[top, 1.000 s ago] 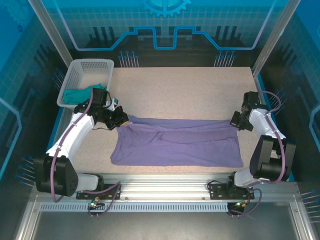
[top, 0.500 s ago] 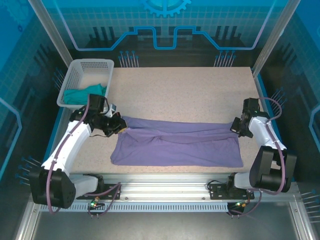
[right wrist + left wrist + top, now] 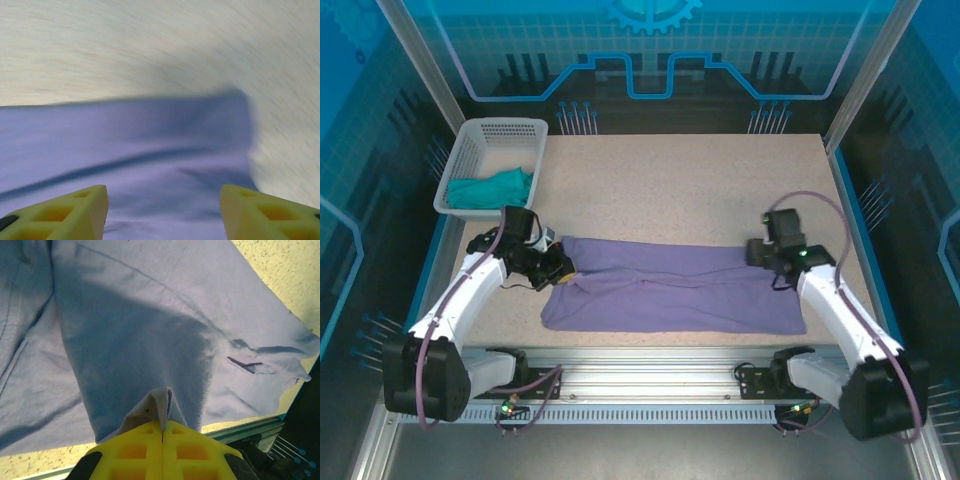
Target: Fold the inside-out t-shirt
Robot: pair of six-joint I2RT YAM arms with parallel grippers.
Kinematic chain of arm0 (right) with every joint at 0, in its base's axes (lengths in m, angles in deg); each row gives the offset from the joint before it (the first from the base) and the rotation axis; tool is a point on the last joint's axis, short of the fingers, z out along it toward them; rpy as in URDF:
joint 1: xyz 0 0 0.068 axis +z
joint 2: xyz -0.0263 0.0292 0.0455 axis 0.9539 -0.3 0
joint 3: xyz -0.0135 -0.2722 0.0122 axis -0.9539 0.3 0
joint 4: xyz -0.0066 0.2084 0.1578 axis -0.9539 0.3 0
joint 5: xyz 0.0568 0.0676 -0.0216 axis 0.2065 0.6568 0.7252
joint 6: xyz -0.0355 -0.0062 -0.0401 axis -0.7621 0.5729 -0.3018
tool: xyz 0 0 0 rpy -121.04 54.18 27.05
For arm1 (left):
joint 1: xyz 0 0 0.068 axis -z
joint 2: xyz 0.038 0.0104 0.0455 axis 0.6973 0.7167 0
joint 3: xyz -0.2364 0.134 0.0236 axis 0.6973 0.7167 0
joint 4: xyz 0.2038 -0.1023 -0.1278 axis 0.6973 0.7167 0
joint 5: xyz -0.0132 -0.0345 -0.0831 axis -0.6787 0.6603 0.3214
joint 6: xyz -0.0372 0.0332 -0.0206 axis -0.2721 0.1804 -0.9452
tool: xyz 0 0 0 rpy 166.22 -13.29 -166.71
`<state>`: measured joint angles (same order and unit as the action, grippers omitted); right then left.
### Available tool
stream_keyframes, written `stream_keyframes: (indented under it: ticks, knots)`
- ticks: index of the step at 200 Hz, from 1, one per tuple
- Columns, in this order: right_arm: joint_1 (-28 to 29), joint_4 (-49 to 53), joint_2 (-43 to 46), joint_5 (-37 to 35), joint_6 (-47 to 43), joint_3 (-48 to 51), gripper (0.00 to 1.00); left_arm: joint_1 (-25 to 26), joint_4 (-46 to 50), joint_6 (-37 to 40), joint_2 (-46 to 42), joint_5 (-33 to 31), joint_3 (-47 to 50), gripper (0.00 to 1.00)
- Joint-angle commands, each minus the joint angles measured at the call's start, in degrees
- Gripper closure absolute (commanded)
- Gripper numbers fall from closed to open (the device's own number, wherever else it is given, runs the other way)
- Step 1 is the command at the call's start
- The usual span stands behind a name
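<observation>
You are mid-fold: the t-shirt (image 3: pixel 680 295) lies as a long flat band across the near half of the worktop (image 3: pixel 700 180), between the two arms. Your left pincer (image 3: pixel 562 268) is clamped on a pinch of cloth partway down the band's left end, its yellow fingers meeting on it in the left wrist view; your right pincer (image 3: pixel 756 252) stands wide over the far-right corner, with nothing between its fingers.

By my reading, the next move calls for the right pincer to swing left across the band to its left end, beside the left grip, so both can carry that end together; a one-sided pull would likely skew the band.

Hard to make out: the right wrist view is smeared; no chest print or neck label can be picked out, so which face is outward stays unclear; the layers inside the band are hidden.
</observation>
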<state>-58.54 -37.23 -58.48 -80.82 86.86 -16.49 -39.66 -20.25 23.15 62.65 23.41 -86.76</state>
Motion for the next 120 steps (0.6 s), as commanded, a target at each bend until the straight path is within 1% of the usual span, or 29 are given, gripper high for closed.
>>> stream_keyframes:
  ticks: [1, 16, 24, 35, 45, 48, 66, 76, 96, 120]
  knots:
    - [15.0, -10.1, -2.6, -1.2, -7.8, -0.1, 0.31, -0.2, -1.9, -0.2, 1.4, 1.7, -1.4, 1.0]
    - [26.8, -17.3, -8.3, -2.3, -9.5, -1.7, 0.19, -0.1, -2.0, 0.1, 1.7, 1.4, -1.9, 1.0]
    - [32.4, -21.7, -12.1, -3.2, -10.3, -2.6, 0.16, -0.1, -2.2, 0.1, 1.8, 1.5, -2.0, 1.0]
    - [38.4, -27.0, -17.9, -4.1, -11.8, -4.7, 0.13, -0.1, -2.4, 0.2, 1.9, 1.6, -2.0, 1.0]
    - [42.5, -30.8, -22.9, -5.3, -13.8, -6.0, 0.06, -0.1, -2.5, 0.2, 1.8, 1.6, -1.9, 1.0]
    - [43.5, -31.8, -24.0, -5.7, -14.2, -7.7, 0.05, -0.1, -2.5, 0.3, 1.7, 1.5, -1.9, 1.0]
    - [47.6, -39.1, -30.7, -5.4, -15.4, -10.1, 0.0, -0.1, -2.7, 0.5, 1.7, 1.7, -1.6, 1.0]
    - [49.4, -42.3, -34.0, -5.9, -16.0, -11.2, 0.0, -0.1, -2.9, 0.7, 1.7, 1.8, -1.5, 1.0]
    - [52.2, -47.1, -40.6, -10.9, -17.5, -13.5, 0.0, -0.1, -3.4, 0.6, 1.8, 2.2, -1.1, 1.0]
    - [53.4, -51.9, -45.7, -15.7, -17.9, -15.1, 0.0, -0.1, -3.6, 0.7, 1.6, 2.5, -1.0, 1.0]
